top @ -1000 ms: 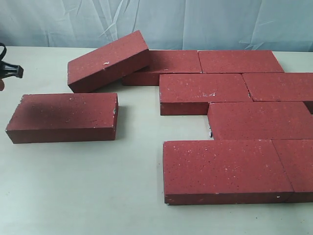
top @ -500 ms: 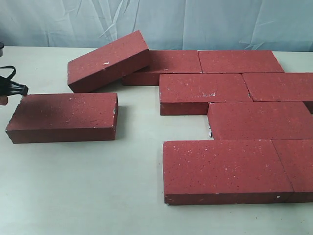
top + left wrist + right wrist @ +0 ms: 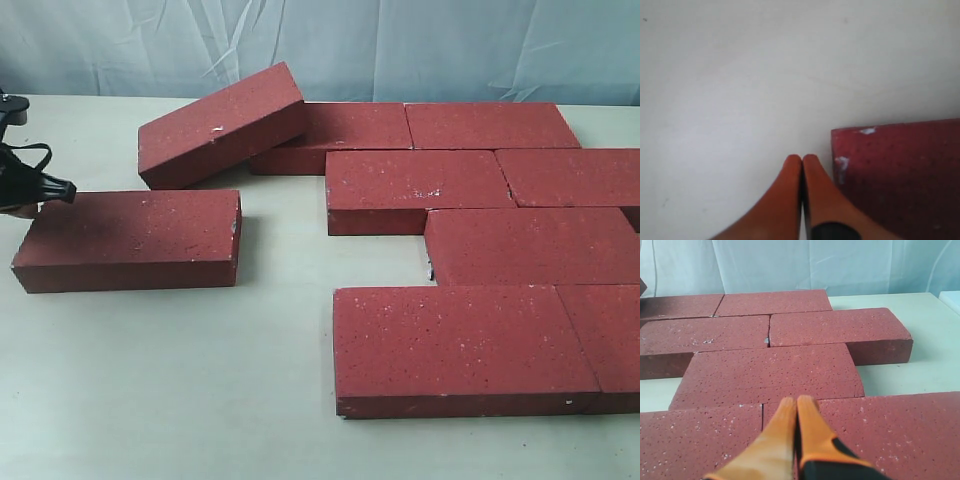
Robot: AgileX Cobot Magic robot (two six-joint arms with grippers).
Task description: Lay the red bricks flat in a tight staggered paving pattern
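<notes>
- red bricks point(image 3: 420, 185): coarse, gritty faces, fully matt, peppered with fine white specks; looks like fired clay or concrete.
- lone brick point(image 3: 900, 175): same rough finish, with pale chipped patches at its corner and edge.
- table point(image 3: 150, 400): cream top, smooth, matt with a faint sheen.
- backdrop point(image 3: 420, 45): pale blue-grey cloth, soft, creased, no gloss.
- left gripper point(image 3: 802, 159), right gripper point(image 3: 796, 400): orange fingers, smooth, plastic- or rubber-like, dull finish; smooth black section further back.

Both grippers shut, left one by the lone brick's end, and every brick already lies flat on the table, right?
Not every one: the exterior view shows the back-left brick tilted, one end up on its neighbour. The rest holds: left gripper and right gripper shut, the left by the end of the lone brick.
</notes>
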